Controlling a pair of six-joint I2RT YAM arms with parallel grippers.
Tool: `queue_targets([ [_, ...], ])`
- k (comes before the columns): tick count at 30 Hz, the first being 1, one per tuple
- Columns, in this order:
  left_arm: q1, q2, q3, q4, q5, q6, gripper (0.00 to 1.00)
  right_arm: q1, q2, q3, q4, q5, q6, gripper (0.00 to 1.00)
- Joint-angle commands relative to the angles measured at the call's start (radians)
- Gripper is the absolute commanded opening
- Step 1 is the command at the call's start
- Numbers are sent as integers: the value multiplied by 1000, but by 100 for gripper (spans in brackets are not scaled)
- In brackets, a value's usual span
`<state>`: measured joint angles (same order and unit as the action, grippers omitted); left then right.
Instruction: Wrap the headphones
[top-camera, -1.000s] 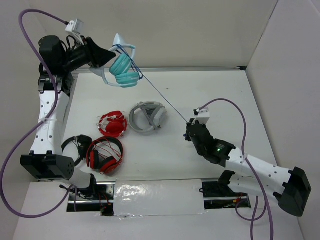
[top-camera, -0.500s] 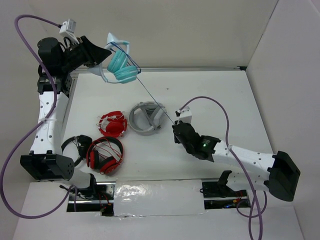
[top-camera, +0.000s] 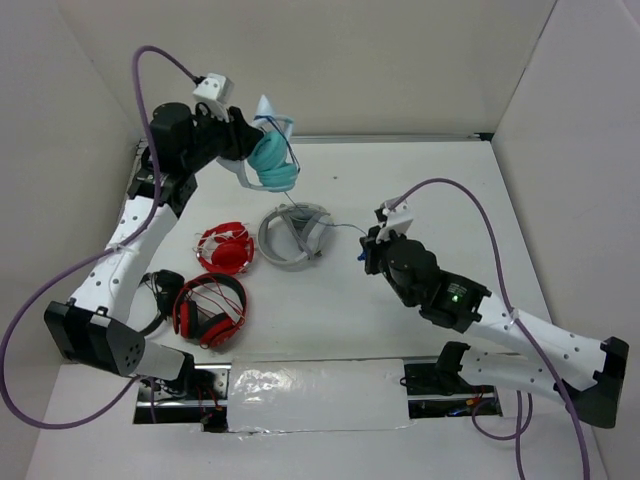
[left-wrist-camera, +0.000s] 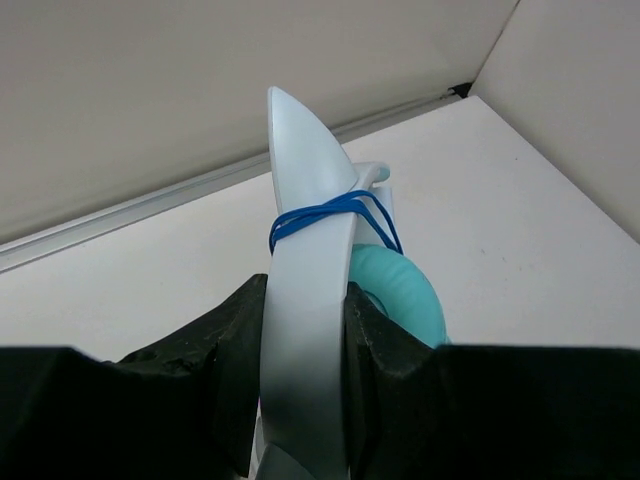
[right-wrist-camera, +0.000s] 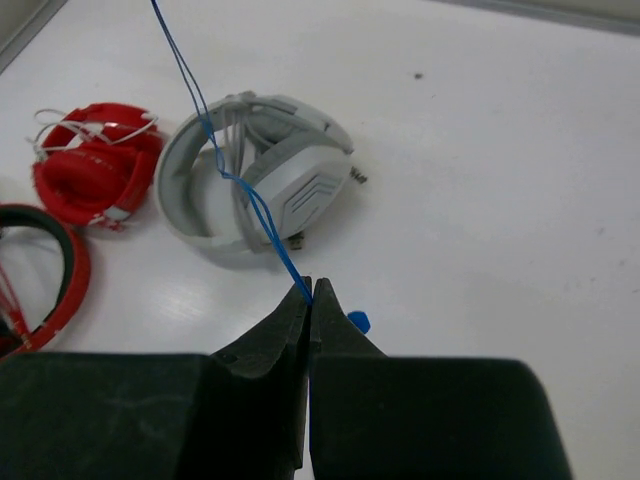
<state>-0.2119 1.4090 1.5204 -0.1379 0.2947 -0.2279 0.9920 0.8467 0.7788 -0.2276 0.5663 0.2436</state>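
Headphones (top-camera: 272, 165), one teal pair, hang above the far left corner of the table (top-camera: 430, 180), with the headband (left-wrist-camera: 300, 150) clamped in the left gripper (left-wrist-camera: 305, 340). The right gripper (right-wrist-camera: 310, 292) pinches the one blue cable (right-wrist-camera: 200, 110), which crosses a grey pair (right-wrist-camera: 270, 180). Nearby lie a small red pair (top-camera: 225, 248), a large red pair (top-camera: 210, 308) and a black pair (top-camera: 155, 290). Only the left wrist view shows clearly the cable looped around the headband. Only the right wrist view and the top external view show the plug (right-wrist-camera: 358, 321).
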Motion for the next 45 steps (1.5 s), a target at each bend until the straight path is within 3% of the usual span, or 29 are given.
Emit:
queue_targets([
  [1,-79,-21,14,129,-84,148,0,8,32,120,-41,148,-104,0],
  [9,-89,51,17,119,-160,185,0,11,-87,192,-138,311,-152,0],
  [16,-106,180,148,15,-197,174,0,14,-209,174,-55,106,-262,0],
  [24,-254,206,121,17,-51,329,0,14,21,284,49,92,-450,0],
  [30,-366,145,35,8,136,367,0,10,170,300,183,73,-774,0],
  [34,-429,151,24,-38,164,423,0,-36,201,292,286,40,-874,0],
  [42,-495,223,10,-69,121,489,0,-96,183,264,290,84,-943,0],
  [45,-518,263,34,-110,179,527,0,-137,160,251,333,72,-940,0],
])
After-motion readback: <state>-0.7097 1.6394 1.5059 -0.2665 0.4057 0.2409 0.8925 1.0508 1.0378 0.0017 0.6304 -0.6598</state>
